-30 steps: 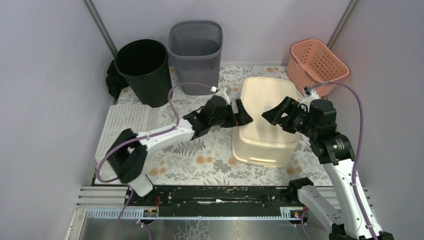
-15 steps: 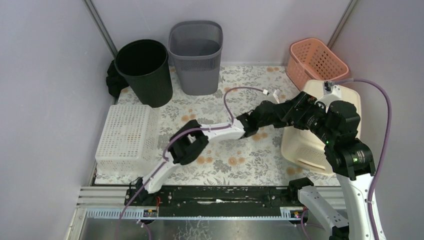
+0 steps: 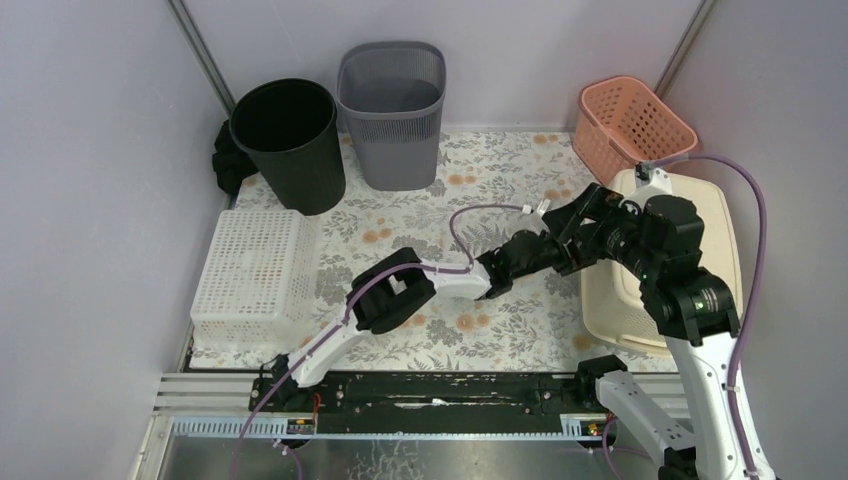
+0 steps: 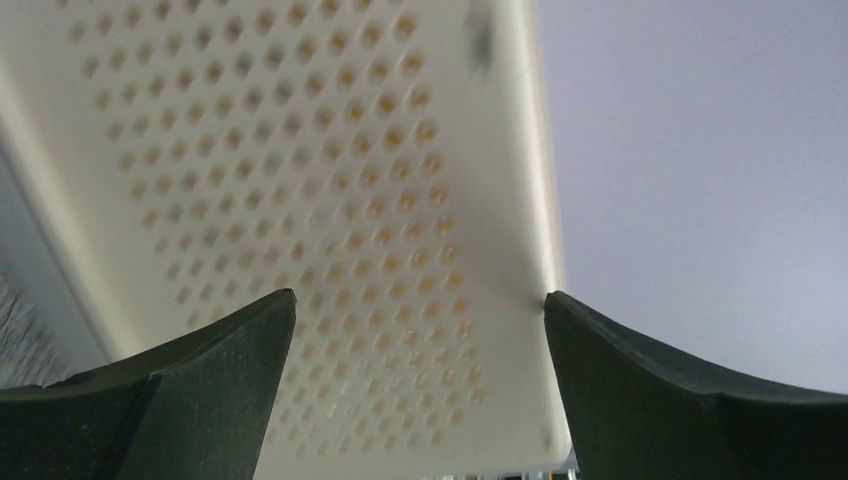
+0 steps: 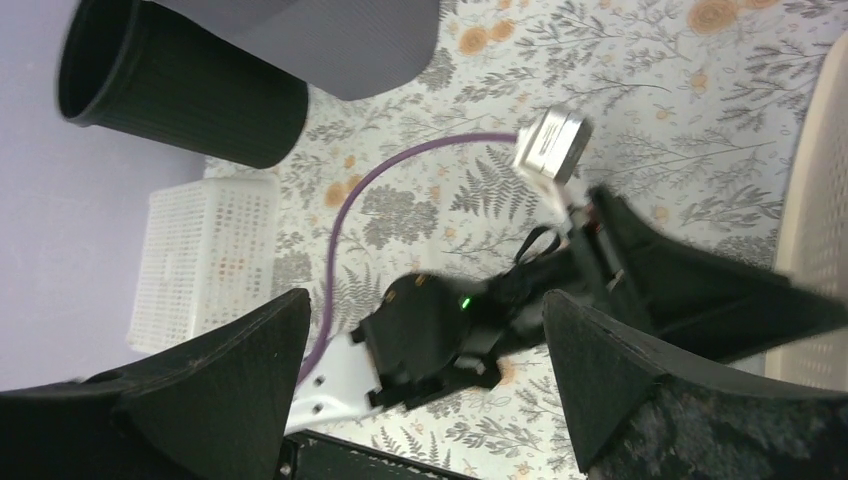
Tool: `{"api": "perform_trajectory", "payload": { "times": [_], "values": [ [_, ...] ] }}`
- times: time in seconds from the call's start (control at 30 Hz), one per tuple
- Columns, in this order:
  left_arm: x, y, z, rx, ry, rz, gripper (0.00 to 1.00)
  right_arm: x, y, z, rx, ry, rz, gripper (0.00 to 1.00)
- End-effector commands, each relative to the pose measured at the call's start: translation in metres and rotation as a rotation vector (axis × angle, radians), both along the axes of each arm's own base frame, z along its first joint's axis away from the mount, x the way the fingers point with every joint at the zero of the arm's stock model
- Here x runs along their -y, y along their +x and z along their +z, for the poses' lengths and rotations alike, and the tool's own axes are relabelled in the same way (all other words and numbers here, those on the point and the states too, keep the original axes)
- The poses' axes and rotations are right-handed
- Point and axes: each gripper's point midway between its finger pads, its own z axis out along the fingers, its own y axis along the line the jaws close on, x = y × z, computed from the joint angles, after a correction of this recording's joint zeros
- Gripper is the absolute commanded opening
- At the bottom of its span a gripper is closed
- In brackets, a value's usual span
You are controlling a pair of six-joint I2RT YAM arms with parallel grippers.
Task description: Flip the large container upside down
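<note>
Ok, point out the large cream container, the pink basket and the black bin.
large cream container (image 3: 610, 300), top external view, on its perforated lower-left wall.
pink basket (image 3: 603, 148), top external view, on its near side wall.
black bin (image 3: 310, 185), top external view, on its outer wall.

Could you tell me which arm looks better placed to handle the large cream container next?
Probably the left gripper: its open jaws face the perforated wall of the container close up, whereas the right gripper, also open, points away over the table.

Large container (image 3: 612, 300) far right of crate (image 3: 255, 265)
</note>
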Motion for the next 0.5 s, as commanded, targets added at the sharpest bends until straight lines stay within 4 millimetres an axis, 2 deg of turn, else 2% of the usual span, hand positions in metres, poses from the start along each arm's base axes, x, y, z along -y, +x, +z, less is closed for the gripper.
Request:
{"api": "perform_trajectory", "payload": {
  "times": [0.0, 0.13, 0.2, 0.27, 0.3, 0.33, 0.37, 0.47],
  "values": [
    [-0.019, -0.038, -0.019, -0.043, 0.077, -0.04, 1.0, 0.007, 0.023, 0.004, 0.015, -0.092, -0.013, 0.93],
    [-0.042, -0.049, -0.013, 0.005, 0.26, -0.056, 1.0, 0.012, 0.049, 0.013, 0.024, -0.146, -0.044, 0.94],
    [-0.052, -0.05, -0.007, 0.055, 0.297, -0.06, 1.0, 0.014, 0.065, 0.017, 0.028, -0.167, -0.059, 0.95],
    [-0.068, -0.048, -0.014, 0.067, 0.369, -0.068, 1.0, 0.023, 0.088, 0.018, 0.021, -0.21, -0.096, 0.95],
    [-0.08, -0.047, -0.019, 0.074, 0.413, -0.059, 1.0, 0.028, 0.099, 0.021, 0.021, -0.232, -0.108, 0.95],
    [-0.093, -0.048, -0.012, 0.095, 0.437, -0.046, 1.0, 0.035, 0.111, 0.024, 0.019, -0.249, -0.124, 0.95],
    [-0.107, -0.05, -0.014, 0.115, 0.475, -0.033, 1.0, 0.042, 0.124, 0.023, 0.011, -0.26, -0.139, 0.95],
    [-0.15, -0.057, -0.025, 0.165, 0.615, -0.009, 1.0, 0.075, 0.166, 0.02, -0.024, -0.228, -0.198, 0.94]
  ]
}}
